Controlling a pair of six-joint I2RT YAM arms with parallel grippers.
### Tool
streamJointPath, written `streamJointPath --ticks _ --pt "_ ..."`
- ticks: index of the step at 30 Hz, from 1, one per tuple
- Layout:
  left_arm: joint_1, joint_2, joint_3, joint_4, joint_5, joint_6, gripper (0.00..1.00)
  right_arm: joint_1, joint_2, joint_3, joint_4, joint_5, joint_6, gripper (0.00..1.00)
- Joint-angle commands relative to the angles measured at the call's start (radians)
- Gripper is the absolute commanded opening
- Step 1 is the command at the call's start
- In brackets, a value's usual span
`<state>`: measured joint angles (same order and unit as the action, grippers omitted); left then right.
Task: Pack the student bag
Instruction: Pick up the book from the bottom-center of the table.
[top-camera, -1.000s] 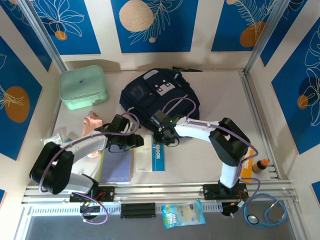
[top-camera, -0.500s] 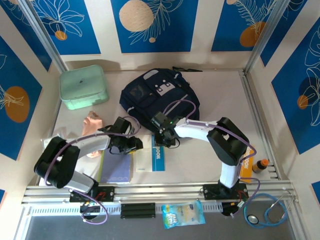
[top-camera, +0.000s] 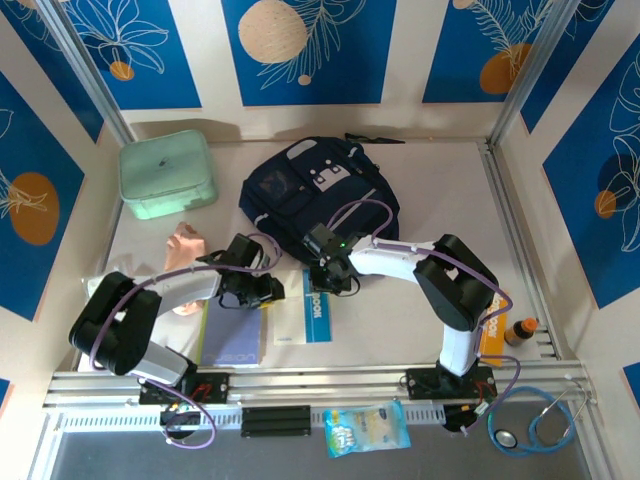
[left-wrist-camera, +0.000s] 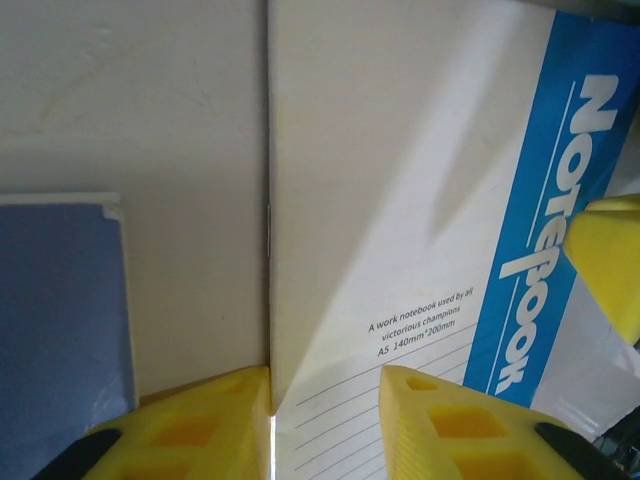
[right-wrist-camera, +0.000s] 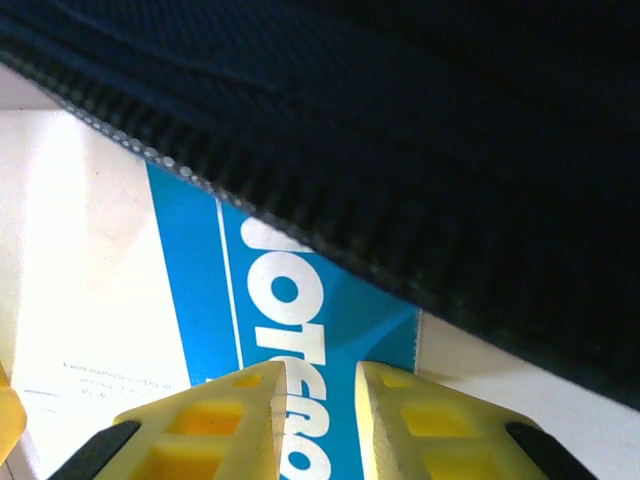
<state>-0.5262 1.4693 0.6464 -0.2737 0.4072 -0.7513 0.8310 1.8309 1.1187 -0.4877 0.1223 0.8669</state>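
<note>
White notebook (left-wrist-camera: 400, 180) edge sits between left jaws, narrower than before; right jaws slightly parted.

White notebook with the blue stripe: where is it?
Top view: the notebook lies mid-table, just on the near side of the dark navy fabric backpack, right of a blue-covered book.

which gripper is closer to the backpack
Right. The right gripper sits at the near edge of the backpack, over the notebook; the left gripper is further away, at the notebook's left edge.

Overhead view from behind; wrist cameras close above one shared notebook (left-wrist-camera: 400, 200)
</note>
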Motion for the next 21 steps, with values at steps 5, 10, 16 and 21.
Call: streamJointPath --ticks 5,10,16,21 --pt "-0.012 -0.099 -0.005 0.099 0.105 -0.01 0.31 -0.003 0.054 -0.011 -0.025 -0.035 0.033 0.26" --pt "-0.012 -0.157 -0.053 0.212 0.14 -0.053 0.31 -0.003 0.062 -0.011 -0.022 -0.032 0.041 0.26" --pt "-0.012 -0.131 -0.057 0.198 0.125 -0.049 0.31 -0.004 0.067 -0.011 -0.024 -0.028 0.04 0.26" --pt "-0.011 -0.096 -0.042 0.167 0.101 -0.04 0.22 -0.003 0.058 -0.02 -0.025 -0.02 0.045 0.26"
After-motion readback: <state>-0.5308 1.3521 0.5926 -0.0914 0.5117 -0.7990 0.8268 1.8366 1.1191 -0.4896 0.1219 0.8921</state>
